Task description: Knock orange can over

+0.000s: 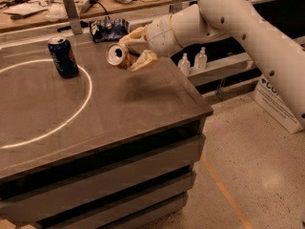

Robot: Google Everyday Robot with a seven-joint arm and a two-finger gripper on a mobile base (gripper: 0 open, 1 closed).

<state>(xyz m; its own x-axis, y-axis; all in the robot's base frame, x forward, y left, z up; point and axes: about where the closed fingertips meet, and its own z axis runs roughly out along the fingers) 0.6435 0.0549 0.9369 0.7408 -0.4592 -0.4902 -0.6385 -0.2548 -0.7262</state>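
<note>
The orange can (116,55) is gripped sideways by the pincer (130,52) above the desk (119,109); it is best released low, gently.

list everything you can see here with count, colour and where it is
orange can: 1, orange-tan with a silver top, tipped sideways in the gripper, above the table's far right part
blue can: 1, dark blue, upright on the table's left, at the ring's far edge
bag: 1, blue, crumpled, at the table's back edge
ring: 1, white, marked on the table's left
table: 1, grey-brown, centre
small bottles: 2, clear, on a shelf right of the table
box: 1, white, on the floor, far right
arm: 1, white, reaching in from the right
gripper: 1, tan fingers, closed on the orange can
</note>
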